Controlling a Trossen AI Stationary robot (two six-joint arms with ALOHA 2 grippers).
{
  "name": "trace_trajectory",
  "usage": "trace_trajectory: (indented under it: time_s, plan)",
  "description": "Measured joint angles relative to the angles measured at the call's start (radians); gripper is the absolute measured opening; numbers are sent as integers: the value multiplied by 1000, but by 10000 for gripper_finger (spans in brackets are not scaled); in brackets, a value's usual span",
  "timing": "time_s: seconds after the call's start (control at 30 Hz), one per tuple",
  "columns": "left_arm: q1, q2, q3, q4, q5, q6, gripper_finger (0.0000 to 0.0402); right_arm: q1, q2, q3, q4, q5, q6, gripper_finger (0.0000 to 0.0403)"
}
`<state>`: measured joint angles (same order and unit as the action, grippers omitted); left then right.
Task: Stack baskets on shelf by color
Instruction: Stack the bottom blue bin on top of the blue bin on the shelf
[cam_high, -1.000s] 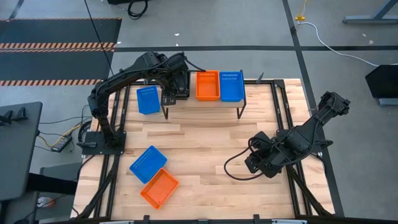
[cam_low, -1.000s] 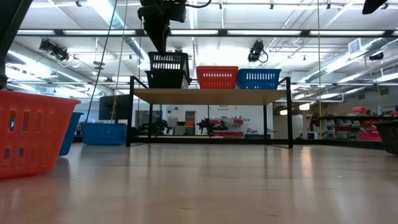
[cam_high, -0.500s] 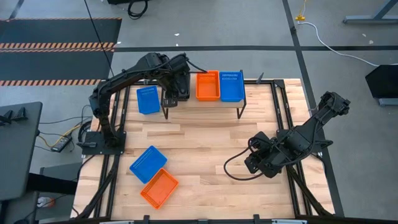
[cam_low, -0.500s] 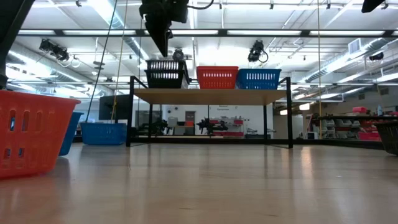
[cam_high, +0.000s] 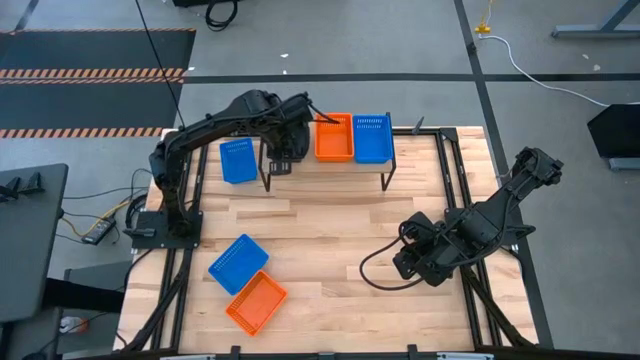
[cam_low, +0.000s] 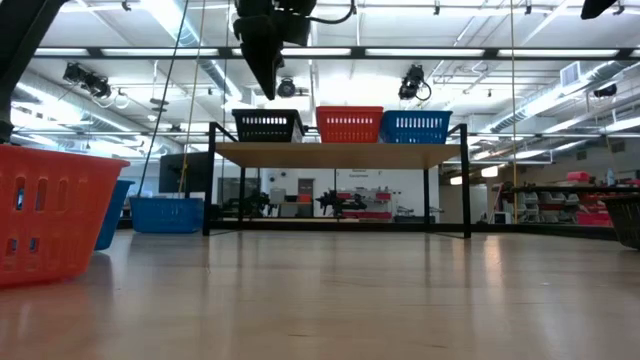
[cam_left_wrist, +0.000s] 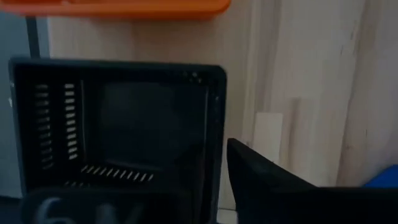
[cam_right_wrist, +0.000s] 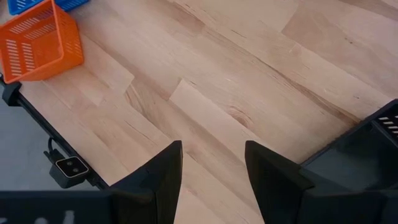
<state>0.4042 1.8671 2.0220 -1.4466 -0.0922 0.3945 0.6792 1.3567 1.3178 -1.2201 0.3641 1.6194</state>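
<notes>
On the left end of the shelf (cam_low: 340, 153) sits a black basket stack (cam_low: 267, 124), with an orange basket (cam_low: 349, 124) and a blue basket (cam_low: 415, 126) beside it. My left gripper (cam_low: 268, 75) hangs open just above the black basket (cam_left_wrist: 118, 118), clear of it. My right gripper (cam_right_wrist: 211, 177) waits open over the table's right side, beside another black basket (cam_right_wrist: 367, 146). Loose on the table lie a blue basket (cam_high: 238, 160) left of the shelf, and a blue basket (cam_high: 238, 262) and an orange basket (cam_high: 256, 302) near the near-left corner.
The shelf stands at the table's far edge on thin black legs (cam_high: 266, 180). Bare wooden table (cam_high: 330, 230) spreads between the shelf and the near edge. A cable (cam_high: 375, 262) loops on the table by the right arm.
The black basket that my left gripper held tilted above the shelf's black basket has come down and now sits level, nested in it. My left gripper has let go of it and stands clear above it, shifted a little toward the orange basket.
</notes>
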Motion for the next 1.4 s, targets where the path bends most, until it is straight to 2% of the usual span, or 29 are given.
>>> trace_trajectory:
  time_s: [0.27, 0.4, 0.53, 0.67, 0.77, 0.87, 1.1, 1.3, 1.4]
  plan:
    - [-36, -67, 0, -18, 16, -133, 62, 0, 0, 0, 0, 2, -66, 181]
    - [-70, -143, 0, 33, 80, -281, 57, -9, 0, 0, 5, 1, -85, 181]
    - [-141, -218, 0, 211, 178, -460, 50, -15, 0, 0, 39, 1, -123, 181]
    - [-252, -268, 0, 425, 197, -541, 43, -5, 0, 0, 73, -31, -163, 181]
    - [-343, -294, 1, 551, 197, -570, 39, 12, 0, 0, 73, -96, -206, 181]
    - [-423, -300, 1, 638, 195, -575, 34, 34, 0, 0, 73, -115, -218, 181]
    - [-563, -262, 0, 810, 105, -628, 23, 75, 0, 0, 75, -148, -226, 181]
    - [-643, -251, 1, 768, 18, -627, 13, 148, 0, -17, 64, -219, -184, 181]
    - [-665, -248, 0, 760, 7, -623, 10, 200, 0, -51, 77, -249, -119, 181]
